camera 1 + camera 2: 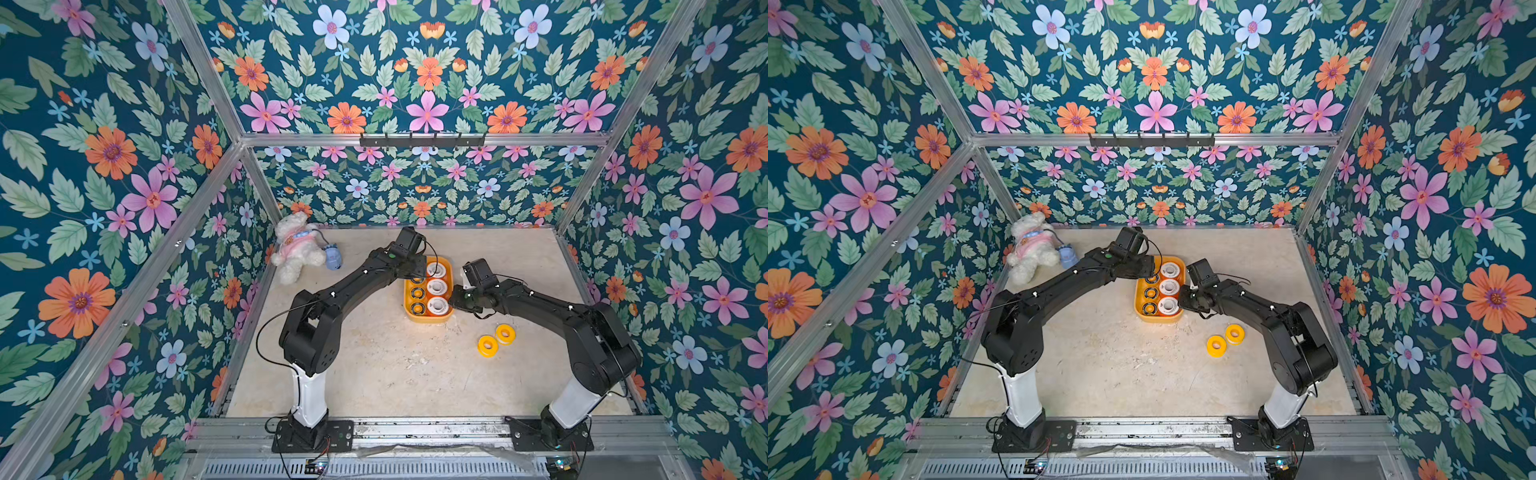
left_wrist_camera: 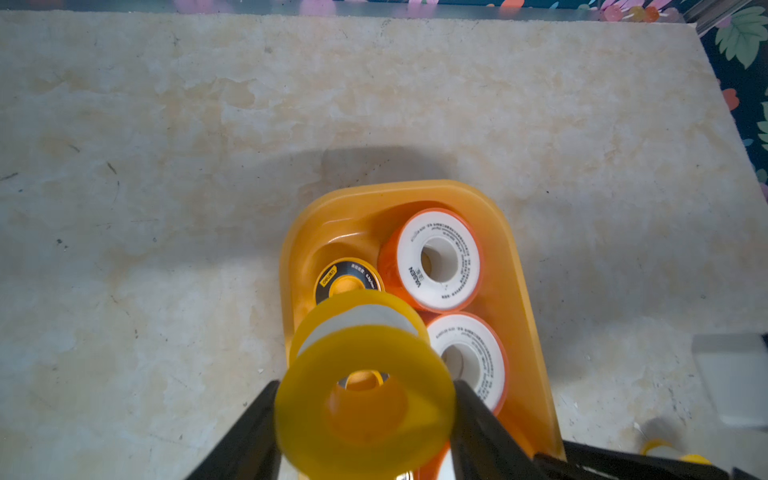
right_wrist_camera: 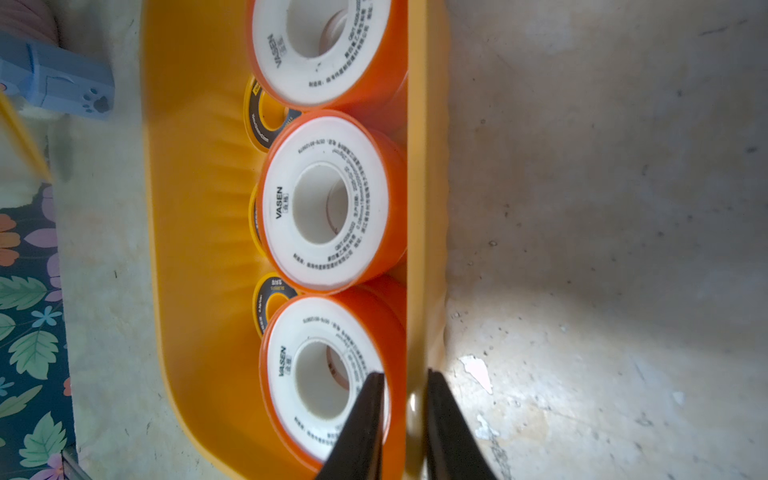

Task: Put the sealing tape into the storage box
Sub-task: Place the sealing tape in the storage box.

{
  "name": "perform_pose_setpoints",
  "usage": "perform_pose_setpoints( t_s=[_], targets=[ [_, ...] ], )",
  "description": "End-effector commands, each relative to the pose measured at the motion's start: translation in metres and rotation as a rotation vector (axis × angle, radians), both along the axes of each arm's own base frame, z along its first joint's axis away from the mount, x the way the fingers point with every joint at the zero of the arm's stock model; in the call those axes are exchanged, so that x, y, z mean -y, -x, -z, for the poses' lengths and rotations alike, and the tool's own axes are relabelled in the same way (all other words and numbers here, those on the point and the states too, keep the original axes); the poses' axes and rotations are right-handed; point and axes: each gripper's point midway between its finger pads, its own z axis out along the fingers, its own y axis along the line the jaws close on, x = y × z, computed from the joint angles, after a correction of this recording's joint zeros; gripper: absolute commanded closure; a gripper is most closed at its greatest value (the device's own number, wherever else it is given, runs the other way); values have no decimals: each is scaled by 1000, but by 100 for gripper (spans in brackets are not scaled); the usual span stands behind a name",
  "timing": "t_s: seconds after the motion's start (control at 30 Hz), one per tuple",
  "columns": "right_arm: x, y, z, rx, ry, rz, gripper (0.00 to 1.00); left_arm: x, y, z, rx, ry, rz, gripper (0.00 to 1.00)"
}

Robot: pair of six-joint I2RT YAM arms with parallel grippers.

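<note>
The storage box point(image 1: 430, 319) is a shallow yellow tub in mid-table, also seen in a top view point(image 1: 1158, 319). Inside it lie three white-faced, orange-rimmed spools of sealing tape point(image 3: 324, 203) in a row, beside smaller black-and-yellow ones point(image 1: 417, 293). My left gripper point(image 2: 365, 386) is shut on a yellow-rimmed spool point(image 2: 307, 399), held over the box's far end. My right gripper point(image 3: 405, 374) is shut on the box's right wall point(image 3: 417, 208), with one finger inside and one outside. Two more yellow spools point(image 1: 487, 345) point(image 1: 505, 333) lie on the table, right of the box.
A white plush toy point(image 1: 297, 249) with a small blue object point(image 1: 332, 257) lies at the back left corner. Flowered walls and aluminium rails enclose the beige table point(image 1: 395, 374). Both arm bases stand on the front rail.
</note>
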Motion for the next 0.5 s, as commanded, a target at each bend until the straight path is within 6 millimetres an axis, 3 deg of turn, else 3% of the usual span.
perform_pose_setpoints(
  t_s=[0.0,0.47],
  targets=[
    [-3,-2,0,10,-8,-10,77,1,-10,0,24,-25,-2,36],
    [-1,-5,2,11,13,0,76,6,-25,33,-14,-92,-6,37]
  ],
)
